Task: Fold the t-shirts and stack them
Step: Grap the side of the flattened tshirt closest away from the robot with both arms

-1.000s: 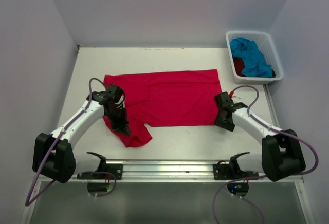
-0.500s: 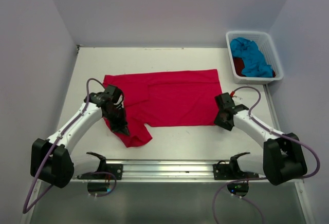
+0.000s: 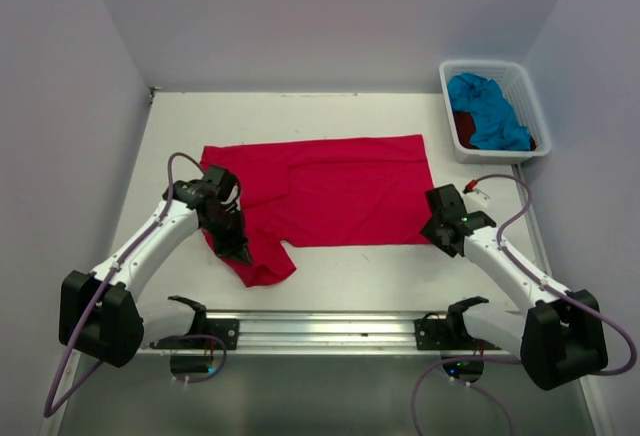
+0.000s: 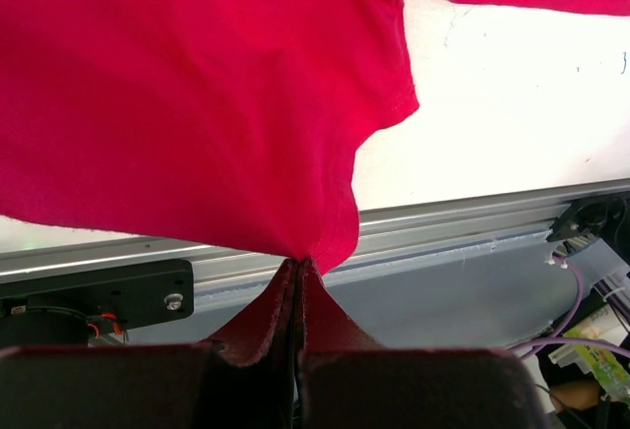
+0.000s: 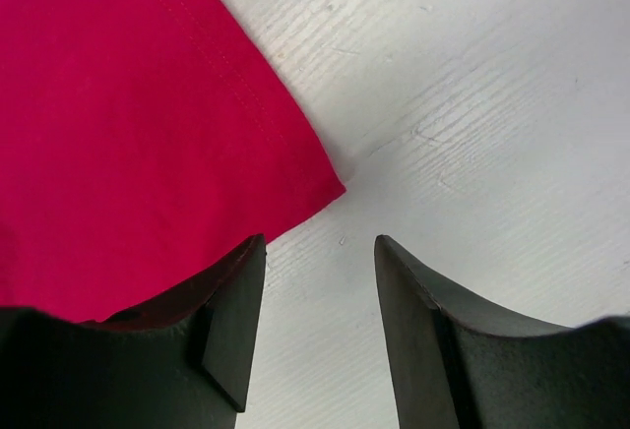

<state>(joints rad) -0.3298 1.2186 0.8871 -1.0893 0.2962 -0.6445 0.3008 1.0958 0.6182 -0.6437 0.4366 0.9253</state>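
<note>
The bright red-pink t-shirt (image 3: 330, 191) lies spread flat in the middle of the table. Its near left part is folded and drawn toward the front edge. My left gripper (image 3: 238, 248) is shut on that part. In the left wrist view the fingertips (image 4: 297, 264) pinch a fold of the red-pink cloth (image 4: 197, 85) lifted off the table. My right gripper (image 3: 438, 230) is open at the shirt's near right corner (image 5: 330, 191). One finger (image 5: 231, 301) sits over the hem and the other over bare table. The turquoise t-shirt (image 3: 490, 111) and the dark red t-shirt (image 3: 463, 126) lie in the basket.
The white plastic basket (image 3: 497, 154) stands at the back right corner. A metal rail (image 3: 330, 326) with both arm bases runs along the near edge. Pale walls close in the table on the left, back and right.
The right gripper has risen a little and turned, staying beside the near right corner. The left gripper has kept its hold and barely moved.
</note>
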